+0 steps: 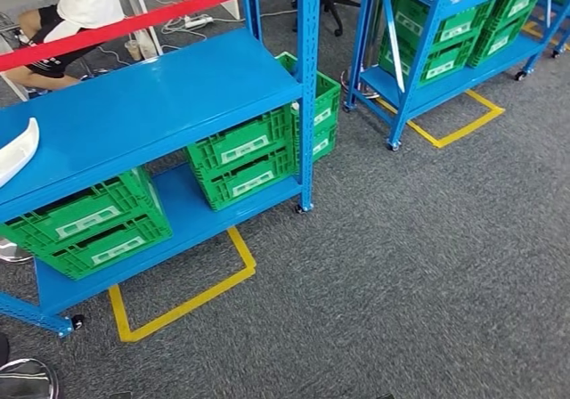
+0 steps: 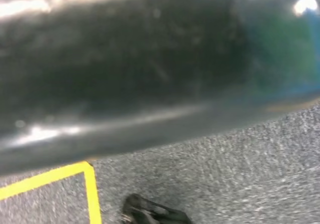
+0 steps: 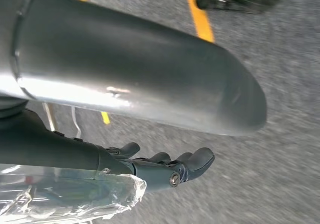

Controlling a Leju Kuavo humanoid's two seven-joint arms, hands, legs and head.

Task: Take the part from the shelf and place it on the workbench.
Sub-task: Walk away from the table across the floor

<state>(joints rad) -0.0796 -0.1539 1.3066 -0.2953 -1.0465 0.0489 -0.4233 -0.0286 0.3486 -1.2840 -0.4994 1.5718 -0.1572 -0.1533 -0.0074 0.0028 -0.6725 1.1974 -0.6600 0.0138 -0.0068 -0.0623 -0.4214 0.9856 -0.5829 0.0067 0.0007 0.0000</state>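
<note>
Blue steel made up the shelf [image 1: 161,87] that filled the left half of the head view, its flat top running from the left edge toward the centre. A white curved part [image 1: 17,150] lay on that top at the far left of the frame, cut off by the edge. On the lower level sat green crates [image 1: 245,154], one pair stacked near the centre and another pair [image 1: 94,225] at lower left. Yellow tape [image 1: 182,305] marked a box on the grey carpet below the shelf. A second blue shelf [image 1: 436,34] holding more green crates stood at upper right. A red bar [image 1: 134,20] crossed the upper left, and behind it a person [image 1: 67,16] sat in a white shirt and dark shorts.

In the right wrist view, the right hand [image 3: 158,166] came in from the left edge at the lower part of the frame, its dark fingers [image 3: 196,159] stretched out nearly straight and close together over the carpet. Clear crinkled plastic wrap [image 3: 68,194] lay along the underside of the hand at lower left (whether the fingers gripped it, I could not tell). A silver rounded limb cover [image 3: 132,74] spanned the upper part of that frame.

The left wrist view was blurred, with a dark glossy rounded surface across its top; the left hand's state could not be told.
</note>
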